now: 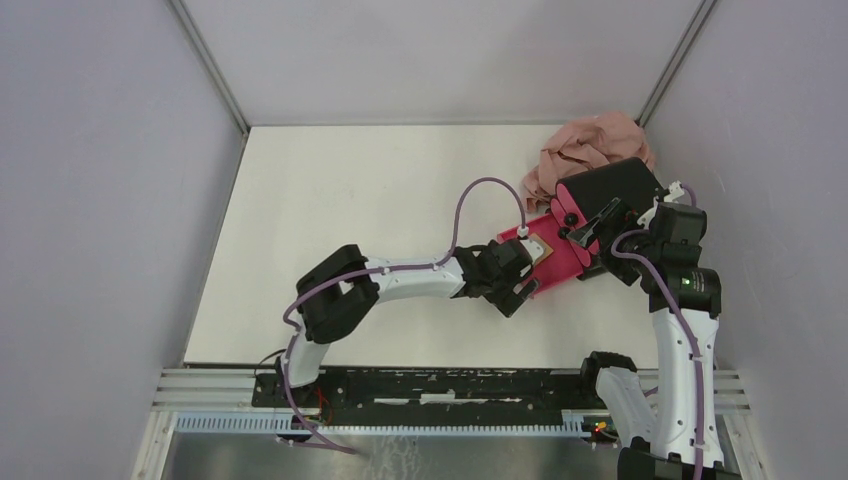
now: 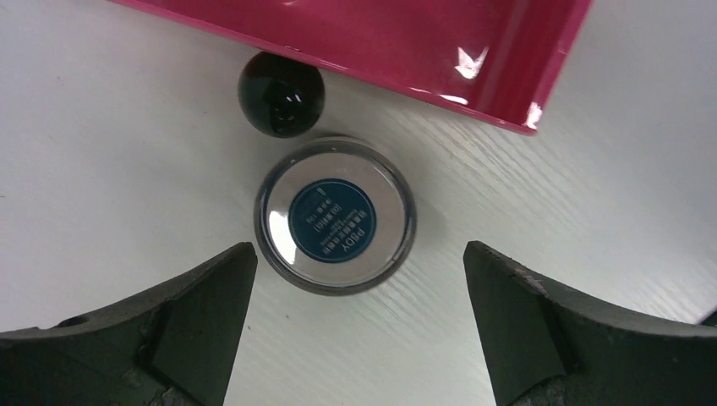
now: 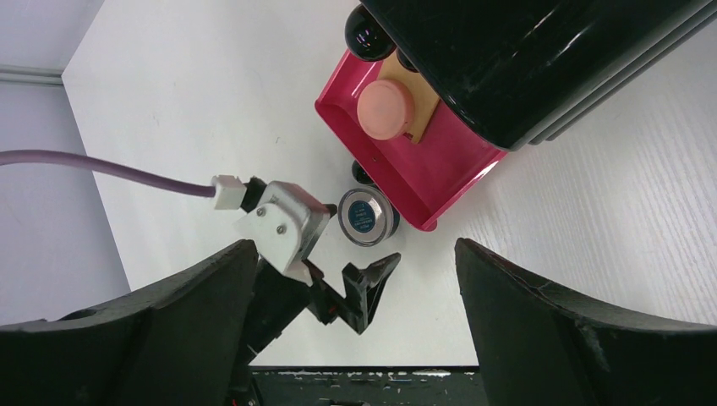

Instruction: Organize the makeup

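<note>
The round silver compact (image 2: 336,216) with a blue label lies on the white table, just off the corner of the pulled-out magenta drawer (image 2: 397,42). My left gripper (image 2: 355,251) is open, low over the table, its tips on either side of the compact's near edge and not touching it. In the right wrist view the compact (image 3: 366,216) sits by the drawer (image 3: 440,178), which holds the salmon puff (image 3: 385,110) on the tan square pad (image 3: 416,101). My right gripper (image 3: 353,249) is open and empty, above the drawer. The sponges and vial are out of view.
The black box (image 1: 610,188) stands at the back right with the pinkish cloth (image 1: 590,150) behind it. A black drawer knob (image 2: 281,95) sits right beside the compact. The grey side wall is close to my right arm (image 1: 685,300).
</note>
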Controlling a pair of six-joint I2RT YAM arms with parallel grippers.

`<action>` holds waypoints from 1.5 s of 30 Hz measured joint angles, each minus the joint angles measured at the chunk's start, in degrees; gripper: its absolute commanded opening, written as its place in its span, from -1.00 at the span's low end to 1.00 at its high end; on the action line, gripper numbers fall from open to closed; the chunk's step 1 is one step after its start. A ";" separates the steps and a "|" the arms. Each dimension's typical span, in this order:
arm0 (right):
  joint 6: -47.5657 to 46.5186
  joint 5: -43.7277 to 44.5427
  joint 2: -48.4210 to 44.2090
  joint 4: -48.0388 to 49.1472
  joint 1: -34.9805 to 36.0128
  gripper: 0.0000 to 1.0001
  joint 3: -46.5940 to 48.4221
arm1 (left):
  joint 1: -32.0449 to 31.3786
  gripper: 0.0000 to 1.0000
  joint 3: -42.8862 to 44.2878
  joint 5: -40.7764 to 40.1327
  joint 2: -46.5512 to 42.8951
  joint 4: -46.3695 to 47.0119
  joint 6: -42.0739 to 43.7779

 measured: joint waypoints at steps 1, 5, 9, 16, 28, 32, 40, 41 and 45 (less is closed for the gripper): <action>-0.02 0.00 0.00 0.00 0.00 0.88 0.00 | 0.00 0.99 0.48 -1.01 0.92 -0.04 0.00; -0.02 0.00 0.00 0.00 0.00 0.88 0.00 | 0.11 1.00 2.03 -3.80 3.52 -0.35 0.00; -0.02 0.00 0.00 -0.02 0.00 0.88 0.00 | 0.11 0.79 3.37 -5.29 4.92 -0.39 -0.04; -0.04 0.00 0.00 0.00 0.00 0.88 0.00 | 0.11 0.38 3.39 -5.25 5.38 -0.39 -0.09; -0.15 0.74 -0.02 -1.86 0.00 0.87 2.03 | 0.11 0.29 4.50 -2.56 1.25 -2.97 -0.24; 0.04 1.88 -0.17 -2.47 0.00 0.87 5.86 | 0.11 0.28 10.43 0.42 0.98 -2.95 -0.55; 0.52 8.22 -1.01 -8.50 0.04 0.87 16.96 | 0.11 0.27 24.92 3.48 8.20 -0.98 -0.68; 0.52 8.87 -1.20 -9.03 0.04 0.87 18.12 | 0.13 0.27 25.77 3.87 9.35 -0.85 -0.70; 0.52 10.73 -1.97 -10.43 0.09 0.87 20.72 | 0.11 0.27 27.96 3.98 13.60 -0.76 -0.70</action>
